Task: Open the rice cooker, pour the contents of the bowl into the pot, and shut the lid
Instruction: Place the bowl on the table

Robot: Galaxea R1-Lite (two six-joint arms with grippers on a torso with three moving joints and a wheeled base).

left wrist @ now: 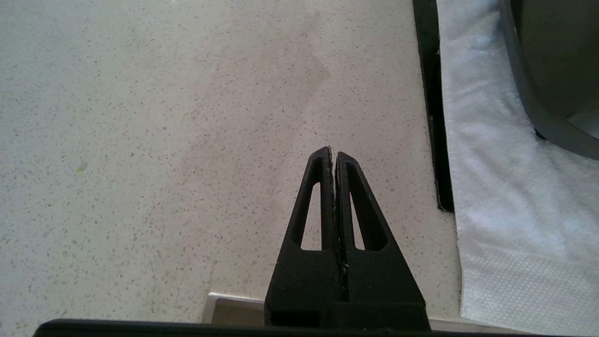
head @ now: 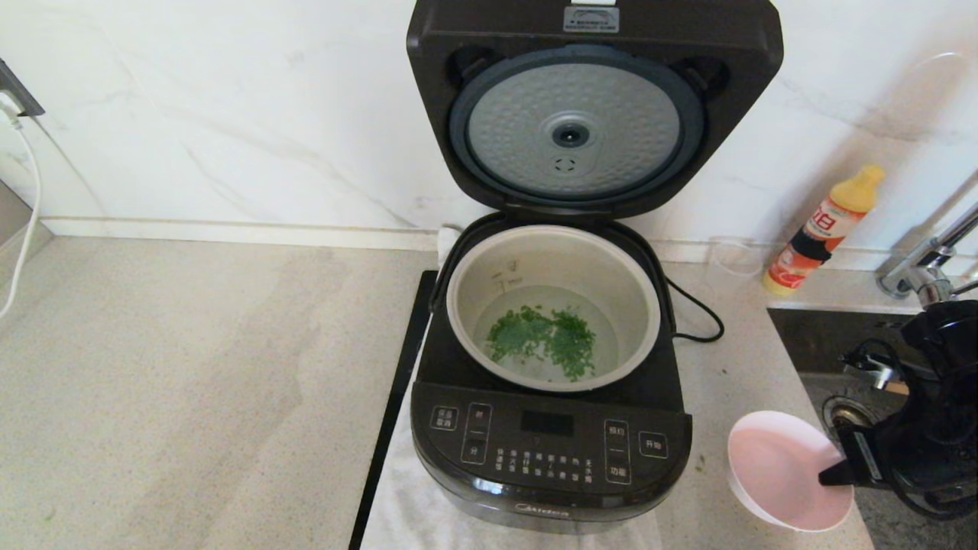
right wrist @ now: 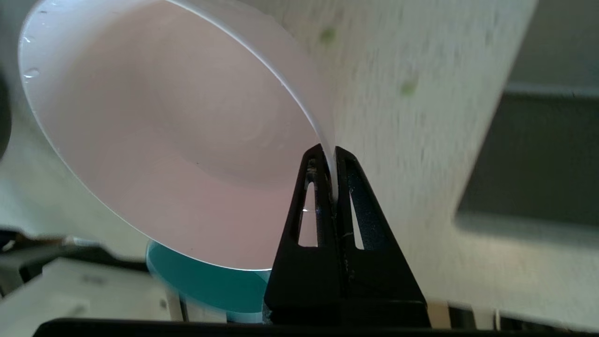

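Bowl at the countertop edge, rim pinched by right gripper (head: 829, 475).

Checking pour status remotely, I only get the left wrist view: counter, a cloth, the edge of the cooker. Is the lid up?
Observer: Yes, the lid stands open behind the pot.
Operator: Anything in the pot?
Observer: Chopped greens in clear liquid at the bottom.
Operator: Where's the bowl?
Observer: The right hand is shut on the rim of the pink bowl, right of the cooker by the sink.
Operator: Bowl empty?
Observer: The inside looks bare, only a few droplets near the rim.
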